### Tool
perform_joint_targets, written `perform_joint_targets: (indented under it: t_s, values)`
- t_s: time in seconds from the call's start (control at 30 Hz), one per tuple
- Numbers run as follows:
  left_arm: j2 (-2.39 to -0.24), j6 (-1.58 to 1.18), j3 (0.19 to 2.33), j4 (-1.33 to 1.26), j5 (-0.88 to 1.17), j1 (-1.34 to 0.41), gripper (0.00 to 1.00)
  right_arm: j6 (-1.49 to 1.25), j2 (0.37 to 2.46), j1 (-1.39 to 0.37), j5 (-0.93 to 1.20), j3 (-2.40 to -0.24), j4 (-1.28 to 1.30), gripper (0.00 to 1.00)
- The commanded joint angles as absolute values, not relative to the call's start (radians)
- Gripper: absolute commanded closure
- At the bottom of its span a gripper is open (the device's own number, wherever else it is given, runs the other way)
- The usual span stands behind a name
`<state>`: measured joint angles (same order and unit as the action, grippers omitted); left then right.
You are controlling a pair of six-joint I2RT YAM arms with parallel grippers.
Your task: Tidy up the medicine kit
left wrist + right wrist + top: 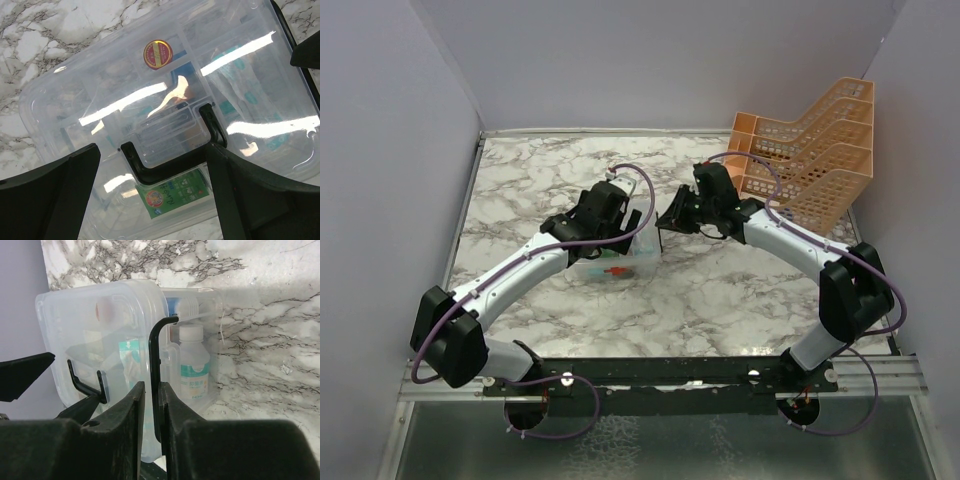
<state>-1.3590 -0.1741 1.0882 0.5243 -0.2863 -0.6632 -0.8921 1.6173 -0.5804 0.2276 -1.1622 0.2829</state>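
Located the small clear plastic rectangular medicine kit (632, 264) mid-bench on the white marble-patterned bench (720, 300), beneath the left wrist and well apart from the orange mesh tiered rack (815, 150) at the far right corner. Noted a round red-and-gold sticker (158, 53) at the clear lid (240, 75); print too small to read. Noted a green label (172, 194) with a round emblem and pale script, not legible. Noted a white bottle (194, 365) inside with teal printing, likewise unreadable. Found the left fingers (50, 200) spread wide, straddling the black U-shaped handle (165, 172) over the lid; cannot tell whether touching. Found the right fingers (120, 440) drawn narrow, pinching a thin black strip (154, 365) at the kit's edge.
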Motion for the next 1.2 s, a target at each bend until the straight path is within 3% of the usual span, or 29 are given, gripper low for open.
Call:
perform_joint_targets:
  t_s: [0.0, 0.1, 0.4, 0.5, 0.63, 0.8, 1.17]
  values:
    - [-1.407, -0.173, 1.083, 0.590, -0.270, -0.661, 0.10, -0.880, 1.613, -0.586, 0.284, -1.185, 0.256, 0.82]
    - [-1.407, -0.173, 1.106, 0.599, -0.276, -0.661, 0.10, -0.856, 1.602, -0.586, 0.245, -1.196, 0.279, 0.77]
    - [-1.369, -0.174, 1.278, 0.626, -0.339, -0.658, 0.01, -0.698, 1.592, -0.586, 0.120, -1.324, 0.419, 0.39]
    - [-1.364, -0.167, 1.334, 0.626, -0.343, -0.640, 0.01, -0.644, 1.601, -0.586, 0.119, -1.347, 0.434, 0.31]
    - [-1.360, -0.209, 1.386, 0.619, -0.318, -0.538, 0.01, -0.591, 1.635, -0.595, 0.110, -1.403, 0.476, 0.29]
    - [-1.344, -0.307, 1.360, 0.598, -0.097, -0.307, 0.01, -0.530, 1.689, -0.663, 0.036, -1.498, 0.516, 0.29]
    - [-1.243, -0.602, 0.891, 0.291, 0.444, 0.137, 0.05, -0.371, 1.942, -0.885, -0.201, -1.814, 0.657, 0.29]
